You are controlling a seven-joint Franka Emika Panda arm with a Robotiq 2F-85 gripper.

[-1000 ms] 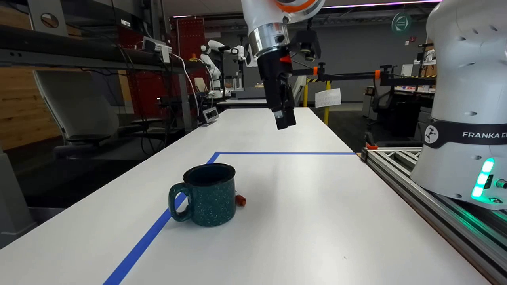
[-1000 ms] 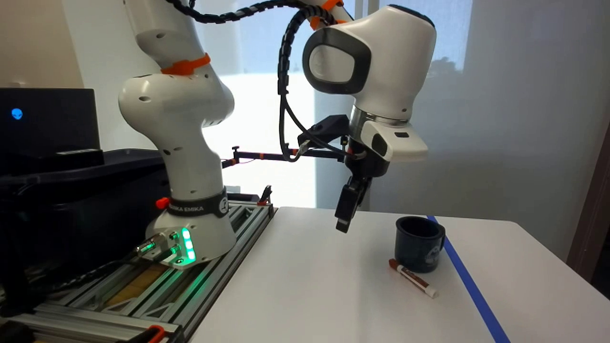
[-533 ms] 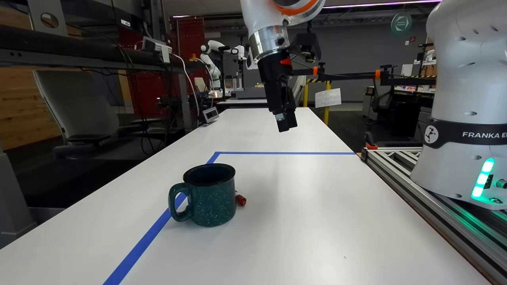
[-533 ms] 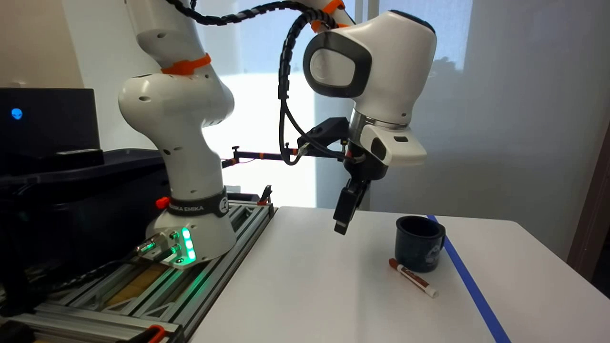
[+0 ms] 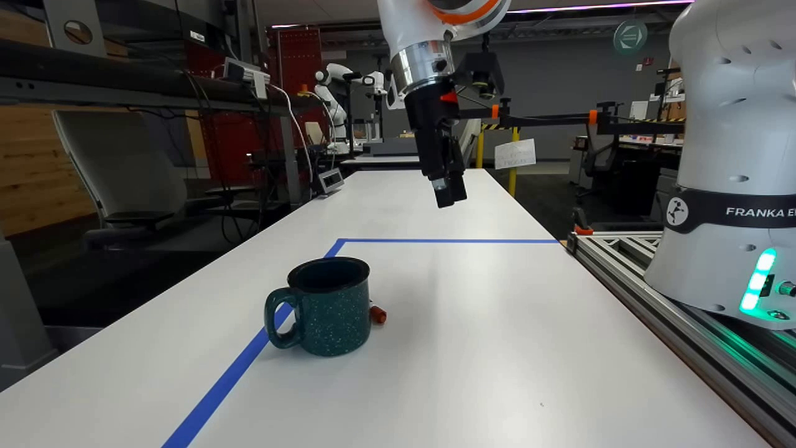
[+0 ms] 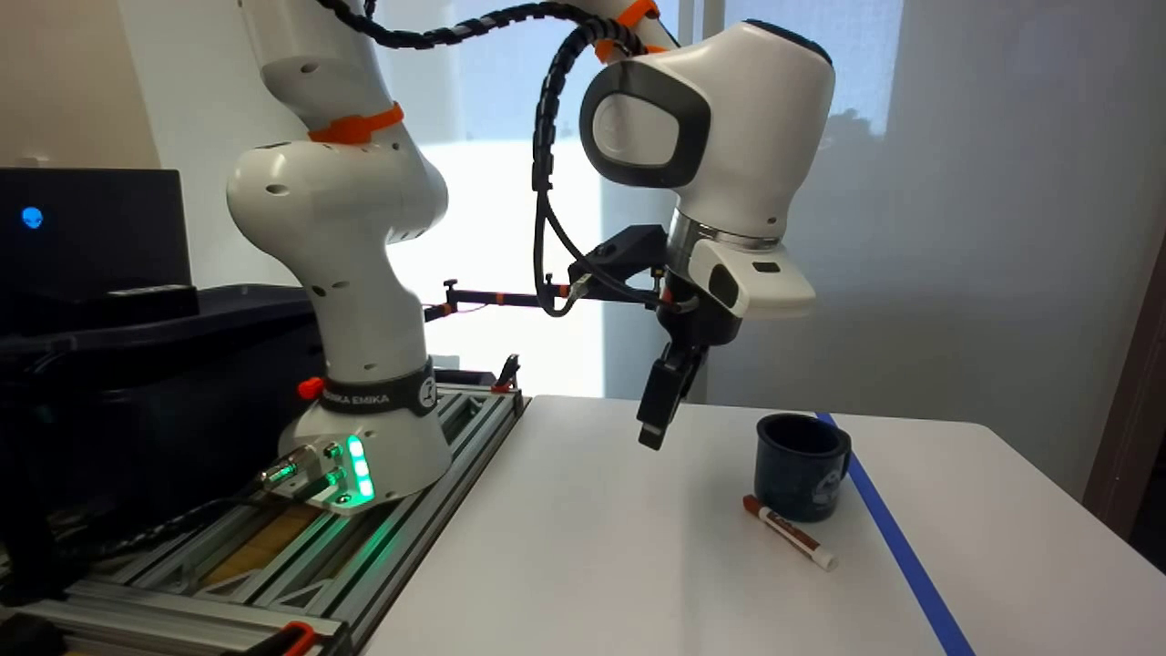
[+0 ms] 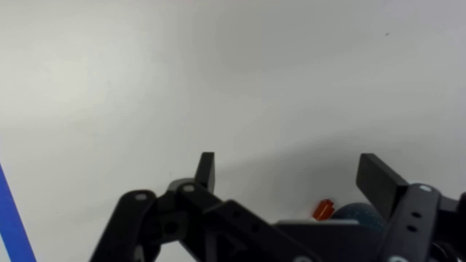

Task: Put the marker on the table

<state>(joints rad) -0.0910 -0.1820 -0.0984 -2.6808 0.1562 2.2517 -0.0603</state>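
The marker (image 6: 791,533) lies on the white table (image 6: 583,547) beside the mug's base. It has a white body with a brown-red label and a red-orange cap. In an exterior view only its cap (image 5: 378,315) shows, the rest hidden behind the mug. In the wrist view the cap (image 7: 323,210) shows low in the picture, and the rest is hidden behind the gripper. My gripper (image 7: 285,162) is open and empty, its fingers wide apart. In both exterior views it hangs tilted above the table (image 5: 497,348), apart from the marker, on the robot-base side (image 6: 651,439) of it.
A dark teal mug (image 5: 336,314) stands upright beside the marker and blue tape (image 6: 897,538). Its rounded side shows in the wrist view (image 7: 358,212). The robot base (image 6: 383,456) stands on a metal frame (image 5: 659,323) along the table's edge.
My gripper has moved slightly down over the last second, mostly in the first half, and is now nearly still. The marker and mug have not moved.
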